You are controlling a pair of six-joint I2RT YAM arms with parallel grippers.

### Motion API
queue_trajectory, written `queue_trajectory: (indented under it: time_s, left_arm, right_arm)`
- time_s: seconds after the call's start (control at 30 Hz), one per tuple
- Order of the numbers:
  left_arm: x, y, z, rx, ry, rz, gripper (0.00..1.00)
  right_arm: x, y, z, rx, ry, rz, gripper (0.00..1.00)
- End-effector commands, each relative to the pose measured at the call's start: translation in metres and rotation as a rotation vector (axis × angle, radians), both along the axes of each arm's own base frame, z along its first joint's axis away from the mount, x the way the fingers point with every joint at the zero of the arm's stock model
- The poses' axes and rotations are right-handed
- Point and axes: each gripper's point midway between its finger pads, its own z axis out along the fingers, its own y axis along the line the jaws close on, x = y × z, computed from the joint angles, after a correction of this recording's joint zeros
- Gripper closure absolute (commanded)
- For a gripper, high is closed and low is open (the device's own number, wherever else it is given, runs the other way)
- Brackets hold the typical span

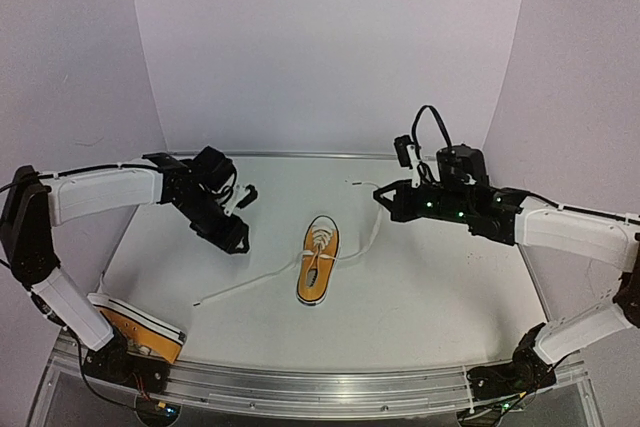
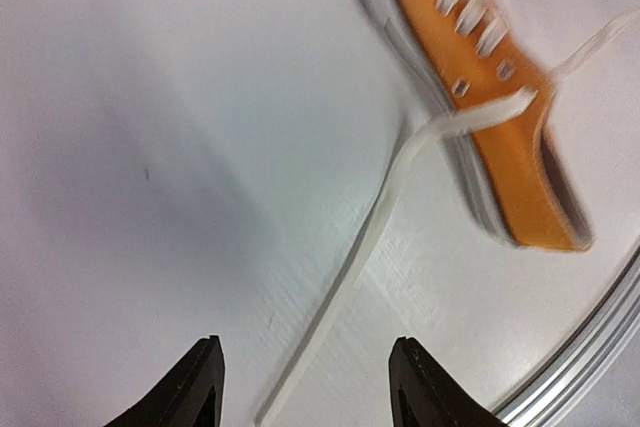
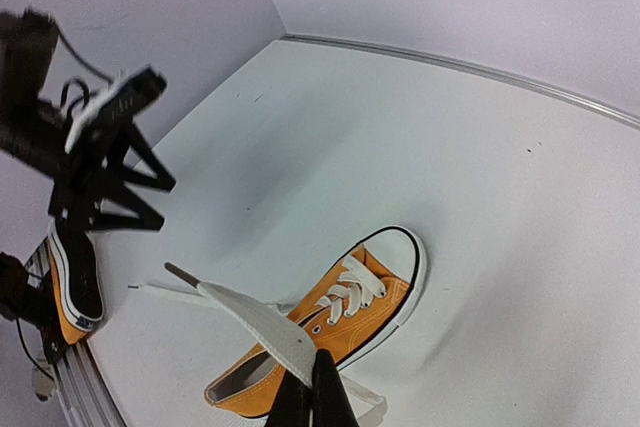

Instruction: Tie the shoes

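One orange-yellow shoe (image 1: 318, 263) lies in the middle of the table with its white toe cap pointing to the far side. My right gripper (image 1: 383, 198) hovers to its far right, shut on one white lace (image 3: 262, 325), whose end sticks out past the closed fingertips (image 3: 322, 387) above the shoe (image 3: 352, 319). The other lace (image 1: 245, 285) trails left across the table. My left gripper (image 1: 238, 242) hangs open above it. In the left wrist view that lace (image 2: 345, 287) lies on the table between the spread fingers (image 2: 200, 387), untouched. The second shoe (image 1: 138, 326) sits at the near left corner.
White walls close in the table at the back and sides. A metal rail (image 1: 320, 379) runs along the near edge, close to the second shoe (image 3: 70, 292). The left arm's cabled wrist (image 3: 95, 137) stands left of the centre shoe.
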Motion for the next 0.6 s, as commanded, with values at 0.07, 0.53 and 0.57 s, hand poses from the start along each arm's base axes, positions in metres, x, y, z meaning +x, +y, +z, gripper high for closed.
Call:
queue_trajectory:
  time_s: [0.07, 0.53, 0.57]
  left_arm:
    - [-0.05, 0.055, -0.064, 0.404, 0.167, 0.042, 0.42]
    - [-0.073, 0.067, -0.125, 0.6, 0.38, -0.077, 0.47]
    - [-0.075, 0.064, -0.129, 0.588, 0.4, -0.085, 0.5]
  right_arm:
    - [0.013, -0.017, -0.068, -0.045, 0.183, -0.154, 1.0]
    - [0.023, 0.0, -0.129, -0.062, 0.342, -0.133, 1.0]
    - [0.025, 0.001, -0.133, -0.063, 0.348, -0.13, 1.0]
